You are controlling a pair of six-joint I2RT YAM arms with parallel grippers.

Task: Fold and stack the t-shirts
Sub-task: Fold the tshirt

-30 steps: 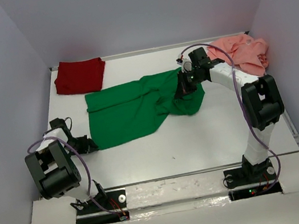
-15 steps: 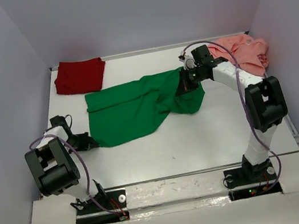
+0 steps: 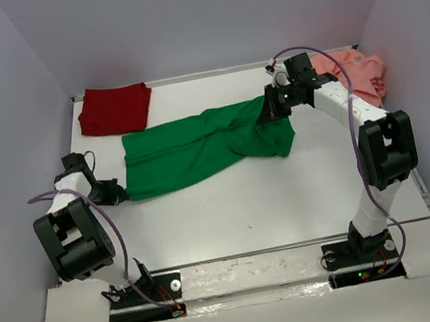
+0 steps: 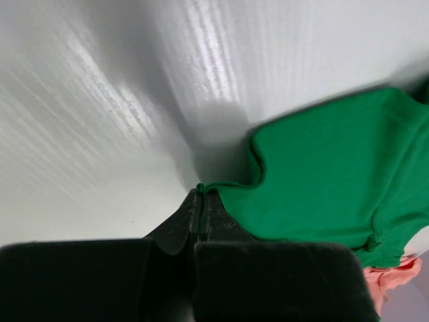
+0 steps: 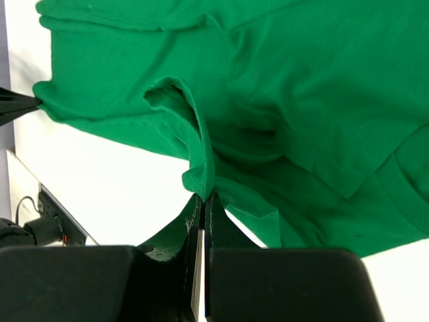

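Across the middle of the white counter (image 3: 248, 205) the bright green t-shirt (image 3: 188, 151) lies stretched lengthwise, wrinkled and partly bunched, gripped at both ends; at its near left corner the left pincer (image 3: 118, 196) is closed tight on the hem, its wrist view showing the two dark fingers pressed together with a small tip of green cloth between them and the edge curling just beyond; at the far right end the right pincer (image 3: 267, 112) is likewise clamped shut on a fold of the same shirt, a ridge of fabric rising out of its fingertips in its own wrist view; a loose flap of the shirt spreads on the counter just on the near side of that grip; in the far left corner the dark red t-shirt (image 3: 114, 109) lies folded flat, near the green one's upper left corner but apart from it; in the far right corner the salmon pink t-shirt (image 3: 360, 77) sits crumpled in a heap
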